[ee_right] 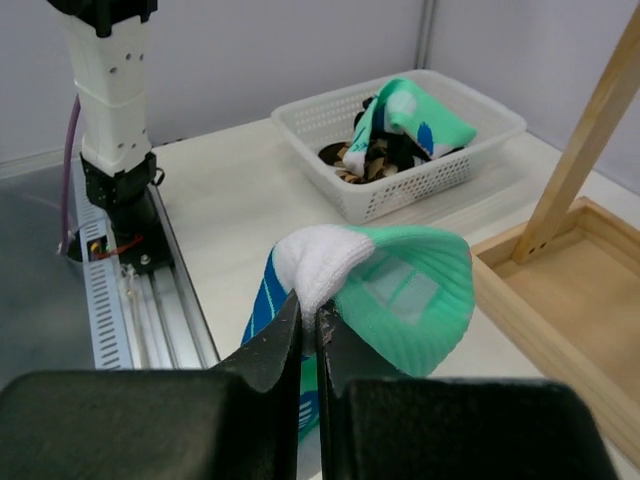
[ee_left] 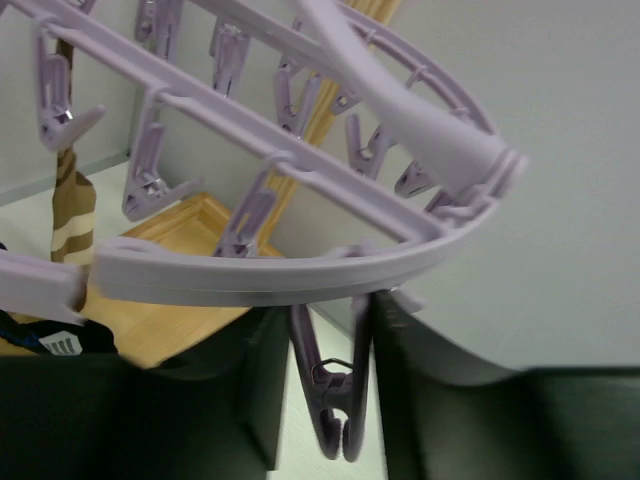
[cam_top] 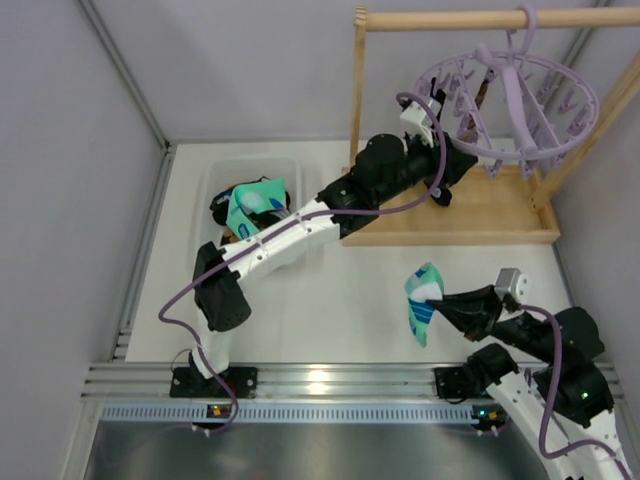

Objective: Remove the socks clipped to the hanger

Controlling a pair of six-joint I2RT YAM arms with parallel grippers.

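The lavender hanger hangs by its hook from the wooden rail. In the left wrist view its ring crosses just above my fingers. My left gripper is up at the ring's near-left edge. It is open and straddles one empty hanging clip, with a finger close on each side. A brown striped sock and a black sock with a white mark stay clipped at the left. My right gripper is shut on the white toe of a teal sock, which hangs over the table.
A white basket at the back left, also in the right wrist view, holds a teal sock and others. The wooden frame's tray base and upright stand under the hanger. A metal rail runs along the near edge.
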